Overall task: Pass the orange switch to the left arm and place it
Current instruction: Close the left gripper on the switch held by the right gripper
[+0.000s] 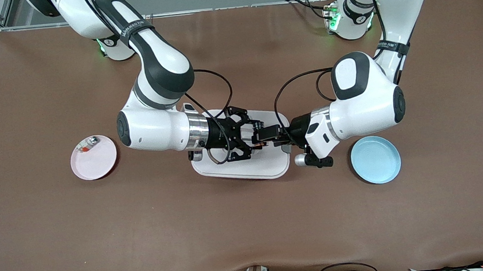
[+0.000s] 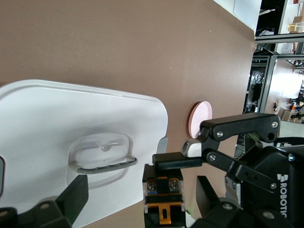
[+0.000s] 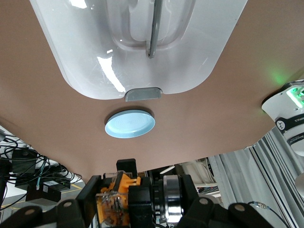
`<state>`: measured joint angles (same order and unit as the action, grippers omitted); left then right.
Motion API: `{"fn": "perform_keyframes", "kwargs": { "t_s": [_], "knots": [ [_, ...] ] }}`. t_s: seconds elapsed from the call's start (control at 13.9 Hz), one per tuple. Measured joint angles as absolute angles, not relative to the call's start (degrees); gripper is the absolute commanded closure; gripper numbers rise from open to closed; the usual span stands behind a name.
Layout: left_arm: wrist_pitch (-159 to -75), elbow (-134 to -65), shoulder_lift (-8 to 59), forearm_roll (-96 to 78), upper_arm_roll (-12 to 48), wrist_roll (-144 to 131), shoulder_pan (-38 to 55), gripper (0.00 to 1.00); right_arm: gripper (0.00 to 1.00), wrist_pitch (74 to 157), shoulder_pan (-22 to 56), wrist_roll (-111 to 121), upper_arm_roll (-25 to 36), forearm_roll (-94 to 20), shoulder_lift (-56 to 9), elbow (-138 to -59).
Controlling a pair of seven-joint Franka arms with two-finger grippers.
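Both grippers meet over the box (image 1: pixel 265 166) — orange switch (image 1: pixel 258 144) between them.

Right gripper (image 1: pixel 254 139) pinches the switch in its fingers (image 2: pixel 176 161). Left gripper (image 1: pixel 277 137) has its fingers spread on either side of the switch. The box sits mid-counter (image 1: pixel 249 229), between pink plate (image 1: pixel 97 164) and blue plate (image 1: pixel 375 160).

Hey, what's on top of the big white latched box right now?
Its grey lid handle. Over the white latched box, the right end effector and left end effector meet around the small black-and-orange switch. Its contents are hidden.
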<state>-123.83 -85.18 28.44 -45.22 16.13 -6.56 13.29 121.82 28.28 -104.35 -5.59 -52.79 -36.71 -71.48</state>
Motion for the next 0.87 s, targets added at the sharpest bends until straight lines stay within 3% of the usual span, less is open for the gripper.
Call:
{"fn": "perform_keyframes", "kwargs": {
  "t_s": [0.07, 0.14, 0.58, 0.65, 0.72, 0.79, 0.87],
  "knots": [
    [-123.8, -85.1, 28.4, -45.2, 16.1, -6.6, 13.3, 0.88, 1.0, 121.9, 28.3, -104.4, -5.6, -52.8, -36.7, -71.5],
    [-123.8, -85.0, 28.4, -45.2, 16.1, -6.6, 13.3, 1.0, 1.0, 122.0, 28.3, -104.5, -5.6, -52.8, -36.7, -71.5],
    [-124.0, -84.1, 28.6, -45.4, 16.2, -4.1, 13.3, 1.0, 1.0, 123.4, 28.8, -104.8, -5.6, -52.8, -37.3, -71.5],
    [-124.0, -84.1, 28.6, -45.4, 16.2, -4.1, 13.3, 1.0, 0.86, 123.5, 28.8, -104.9, -5.6, -52.8, -37.4, -71.5],
    [-124.0, -84.1, 28.6, -45.4, 16.2, -4.1, 13.3, 1.0, 0.37, 123.5, 28.8, -105.1, -5.6, -52.8, -37.4, -71.5],
    [-124.0, -84.1, 28.6, -45.4, 16.2, -4.1, 13.3, 1.0, 0.0, 123.5, 28.8, -105.3, -5.6, -52.8, -37.4, -71.4],
    [-124.0, -84.1, 28.6, -45.4, 16.2, -4.1, 13.3, 1.0, 0.0, 123.5, 28.8, -105.4, -5.6, -52.8, -37.4, -71.4]
  ]
}}
